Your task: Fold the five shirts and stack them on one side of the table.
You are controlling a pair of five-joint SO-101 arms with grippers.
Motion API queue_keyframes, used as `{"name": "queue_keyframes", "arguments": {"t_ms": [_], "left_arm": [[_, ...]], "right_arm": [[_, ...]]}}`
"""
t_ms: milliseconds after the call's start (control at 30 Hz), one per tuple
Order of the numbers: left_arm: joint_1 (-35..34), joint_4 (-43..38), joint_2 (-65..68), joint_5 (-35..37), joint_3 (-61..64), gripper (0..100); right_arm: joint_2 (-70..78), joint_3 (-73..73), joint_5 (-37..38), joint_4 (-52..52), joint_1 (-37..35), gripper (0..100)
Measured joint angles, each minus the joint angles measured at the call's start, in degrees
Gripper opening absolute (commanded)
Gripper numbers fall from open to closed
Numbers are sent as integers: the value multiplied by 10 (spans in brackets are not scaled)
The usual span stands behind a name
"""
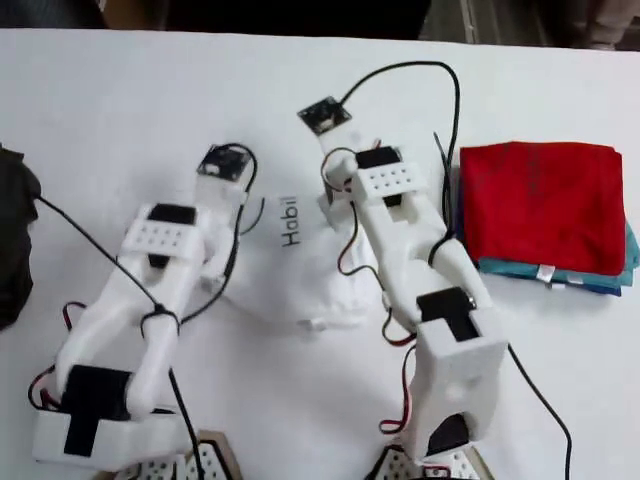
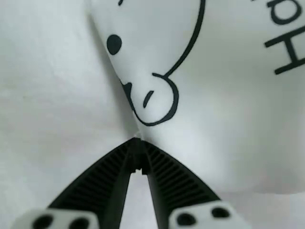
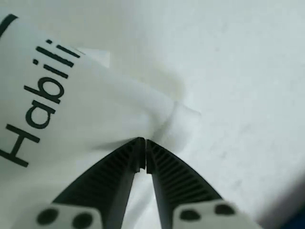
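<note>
A white shirt (image 1: 305, 270) with black printed letters and a line drawing lies bunched on the white table between my two arms. My left gripper (image 2: 138, 155) is shut on a fold of this shirt (image 2: 228, 119), next to the drawing. On the shirt's edge (image 3: 86, 119) near the lettering, my right gripper (image 3: 143, 153) is also shut. At the right side of the table sits a stack of folded shirts with a red one (image 1: 540, 200) on top and a teal one (image 1: 515, 268) under it. A dark shirt (image 1: 14, 240) lies crumpled at the left edge.
The left arm (image 1: 150, 290) and right arm (image 1: 420, 260) stretch from the near edge toward the middle, trailing black cables (image 1: 420, 70). Bare white table (image 1: 130, 90) lies beyond the arms and at the far left.
</note>
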Motion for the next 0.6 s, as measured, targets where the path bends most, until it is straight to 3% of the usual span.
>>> {"name": "queue_keyframes", "arguments": {"t_ms": [300, 600], "left_arm": [[43, -12, -3, 0, 3, 25], [91, 38, -40, -18, -21, 25]], "right_arm": [[30, -4, 0, -7, 1, 20], [31, -4, 0, -7, 1, 20]]}}
